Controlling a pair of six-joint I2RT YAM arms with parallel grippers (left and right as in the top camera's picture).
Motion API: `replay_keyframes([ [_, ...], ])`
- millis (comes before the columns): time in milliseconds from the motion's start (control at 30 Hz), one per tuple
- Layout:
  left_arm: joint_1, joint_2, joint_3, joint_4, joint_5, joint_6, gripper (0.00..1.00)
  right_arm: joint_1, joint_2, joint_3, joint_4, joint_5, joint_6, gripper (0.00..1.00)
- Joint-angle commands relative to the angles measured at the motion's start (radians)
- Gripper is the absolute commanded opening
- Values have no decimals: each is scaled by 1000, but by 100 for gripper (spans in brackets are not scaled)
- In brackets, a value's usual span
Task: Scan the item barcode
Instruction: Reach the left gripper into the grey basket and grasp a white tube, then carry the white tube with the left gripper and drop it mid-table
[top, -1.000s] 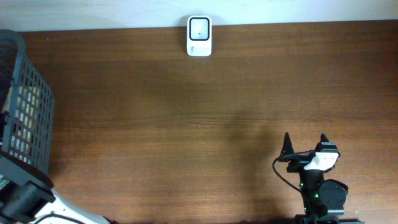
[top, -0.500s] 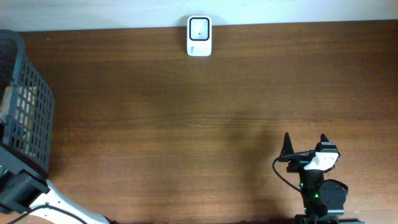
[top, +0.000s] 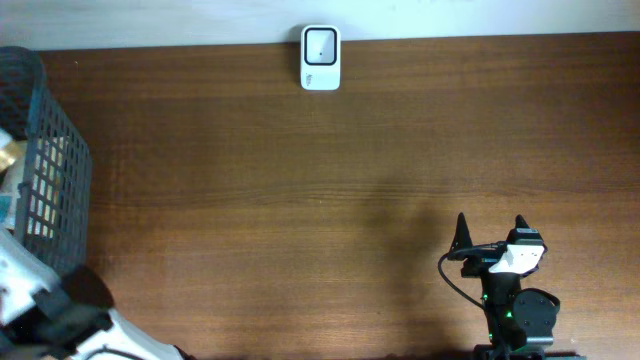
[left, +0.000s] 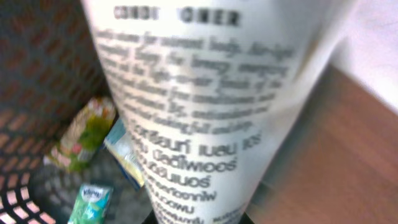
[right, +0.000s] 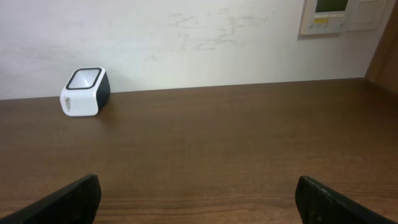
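Basket (top: 55, 170) shifted, tube (left: 205, 106) lengthwise vertical, narrowing downward

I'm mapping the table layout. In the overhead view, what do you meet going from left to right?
Dark mesh basket → white barcode scanner → right hand, open and empty.
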Motion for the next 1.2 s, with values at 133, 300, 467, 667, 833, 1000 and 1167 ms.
replay_keyframes([
  [133,-379,-235,39,42,-123,-10,0,-6,-8,-7,-5,2,3,99],
  [300,-702,-132,-225,11,-75,-109,0,-6,-8,-7,-5,2,3,99],
  [467,-894,6,-612,267,124,-240,0,-6,-8,-7,-5,2,3,99],
  [667,-1062,187,-711,357,155,-317,0,-6,-8,-7,-5,2,3,99],
  [833,-1068,192,-711,360,146,-316,61,-6,-8,-7,-5,2,3,99],
  [1000,-1046,159,-528,262,88,-248,99,-6,-8,-7,-5,2,3,99],
  [1167,-838,57,93,-2,-176,-226,99,-6,-8,-7,-5,2,3,99],
])
